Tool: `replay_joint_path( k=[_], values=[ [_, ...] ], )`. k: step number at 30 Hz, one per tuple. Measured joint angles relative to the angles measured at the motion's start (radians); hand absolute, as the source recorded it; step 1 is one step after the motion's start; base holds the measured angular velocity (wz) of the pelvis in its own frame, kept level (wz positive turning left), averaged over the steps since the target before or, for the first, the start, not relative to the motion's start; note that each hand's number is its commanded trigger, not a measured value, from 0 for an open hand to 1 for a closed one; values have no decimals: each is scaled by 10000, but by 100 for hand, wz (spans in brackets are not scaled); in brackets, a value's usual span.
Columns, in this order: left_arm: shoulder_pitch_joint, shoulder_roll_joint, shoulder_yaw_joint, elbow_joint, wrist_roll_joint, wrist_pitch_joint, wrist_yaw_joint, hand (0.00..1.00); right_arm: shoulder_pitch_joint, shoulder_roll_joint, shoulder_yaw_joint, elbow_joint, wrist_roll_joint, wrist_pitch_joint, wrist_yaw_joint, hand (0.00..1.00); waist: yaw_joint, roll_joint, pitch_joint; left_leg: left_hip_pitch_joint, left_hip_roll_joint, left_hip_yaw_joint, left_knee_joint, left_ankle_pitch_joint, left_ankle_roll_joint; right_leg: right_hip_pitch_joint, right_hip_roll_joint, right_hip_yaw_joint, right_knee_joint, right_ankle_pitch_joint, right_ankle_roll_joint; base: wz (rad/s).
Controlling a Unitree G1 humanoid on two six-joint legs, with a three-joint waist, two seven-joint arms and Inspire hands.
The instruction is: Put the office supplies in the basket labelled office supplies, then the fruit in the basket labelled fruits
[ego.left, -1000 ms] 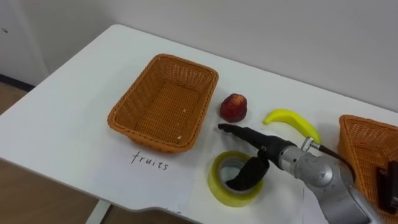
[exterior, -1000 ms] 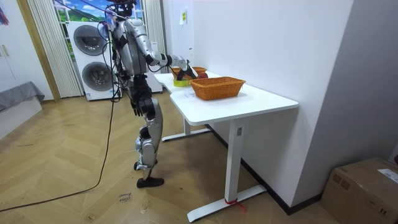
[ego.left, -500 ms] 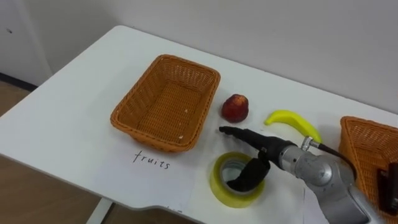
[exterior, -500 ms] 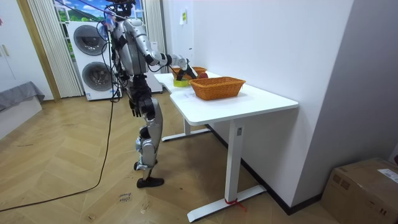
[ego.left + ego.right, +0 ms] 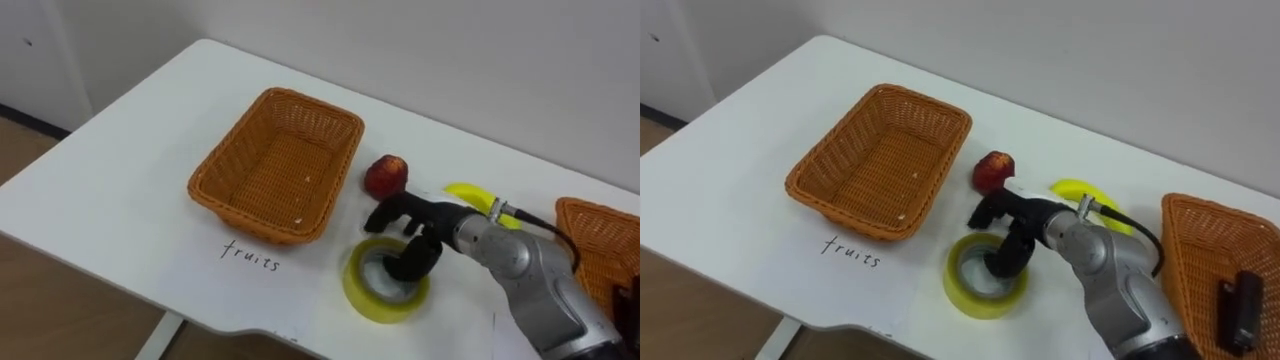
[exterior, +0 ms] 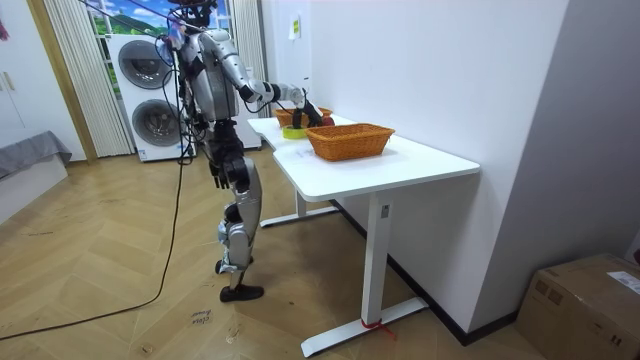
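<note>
The right hand (image 5: 415, 226) has its thumb down in the hole of the yellow tape roll (image 5: 362, 292), and its bent fingers are closing on the far rim. The roll lies on the tabletop (image 5: 120, 200), just beside the red fruit (image 5: 386, 176). The fingers could bump that fruit and send it rolling. The rim could also slip out. The arm hides part of the banana (image 5: 466, 190). The dark thing (image 5: 1237, 305) in the 2nd basket (image 5: 1198, 240) is hard to make out.

Home laundry room: stacked washing machines (image 6: 150, 95), curtains (image 6: 68, 80), parquet floor (image 6: 120, 300).
</note>
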Motion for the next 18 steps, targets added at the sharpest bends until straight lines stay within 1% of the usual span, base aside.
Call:
replay_joint_path(
  k=[5, 8, 9, 11, 14, 18],
  values=[
    [-96, 24, -11, 13, -2, -2, 33, 0, -38, -124, 113, 29, -100, -18, 40, 100, 90, -59, 17, 3, -3, -4, -5, 0, 1, 3, -1, -3, 0, 0, 0, 0],
    [-180, 42, -16, 123, -16, -14, 37, 0, -29, -127, 96, 14, -94, 141, 78, 100, 109, -60, 18, -9, -8, -18, 0, 0, 1, 2, -3, -13, -4, 0, 0, 0],
    [-185, 43, -20, 142, -16, -5, 37, 0, 18, -126, 32, 2, 80, 252, 114, 100, 86, -59, 18, -15, -9, -18, 1, 0, 0, -4, -3, -8, -7, 0, 0, 0],
    [-208, 39, -29, 161, -6, -6, 37, 0, 141, -132, -53, -177, 182, 303, 142, 100, 59, -57, 17, -27, -9, -14, 0, -1, 0, -11, -2, -9, -7, 0, 0, 0],
    [-265, 38, -36, 161, -9, -8, 79, 0, 288, -185, -106, -433, 169, 301, 88, 100, 8, -57, 18, -23, -9, -1, -14, -1, 1, -18, -3, 10, -7, 0, 0, 0],
    [-279, 41, -24, 160, -28, -27, 458, 0, 337, -180, -101, -566, 364, 279, -16, 100, -151, -43, 20, -24, -8, 18, -15, -1, 2, -18, -1, 51, -2, 0, 1, 0]
  ],
)
